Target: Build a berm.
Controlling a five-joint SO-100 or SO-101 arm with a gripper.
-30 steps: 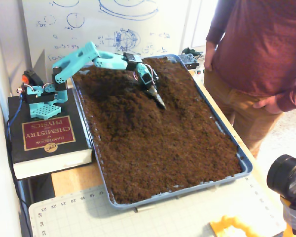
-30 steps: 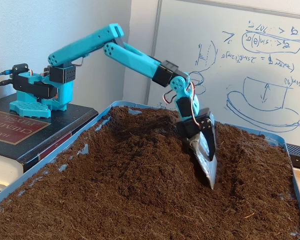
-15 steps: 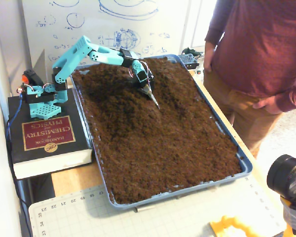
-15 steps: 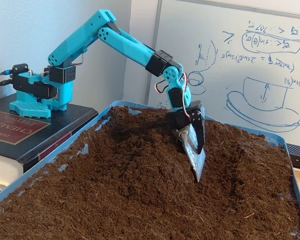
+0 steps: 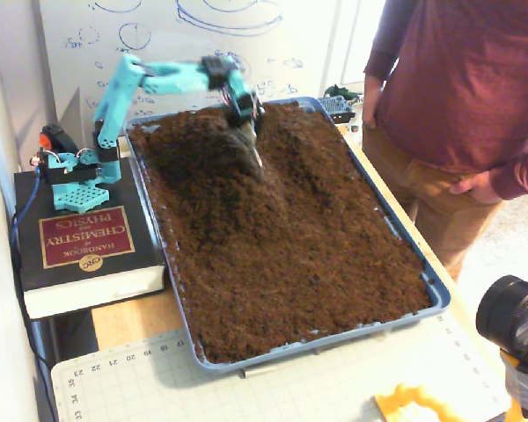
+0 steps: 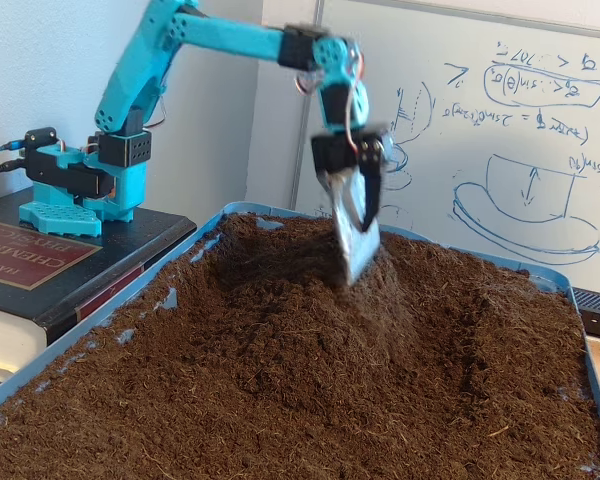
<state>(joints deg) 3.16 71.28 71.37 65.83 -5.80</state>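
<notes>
The berm (image 5: 207, 149) is a rounded hump of dark brown soil at the far left of the blue tray (image 5: 436, 292), beside the arm's base. In the low fixed view the berm (image 6: 280, 255) rises at the back of the tray (image 6: 130, 300). My teal gripper (image 5: 256, 165) points straight down over the hump's right slope and is blurred by motion. Its tip (image 6: 354, 272) hangs just above the soil, with the jaws clamped on a silver metal scoop blade. A shallow trench (image 5: 286, 180) runs to the right of the hump.
The arm's base (image 5: 75, 171) stands on a thick book (image 5: 84, 246) left of the tray. A person in a maroon shirt (image 5: 458, 88) stands at the right edge. A whiteboard (image 6: 500, 130) is behind, and a cutting mat (image 5: 273, 387) and a camera lens (image 5: 510, 316) are in front.
The arm has lifted and drawn back toward its base. The gripper came up out of the trench and now hangs over the hump, leaving soil pulled up against its slope.
</notes>
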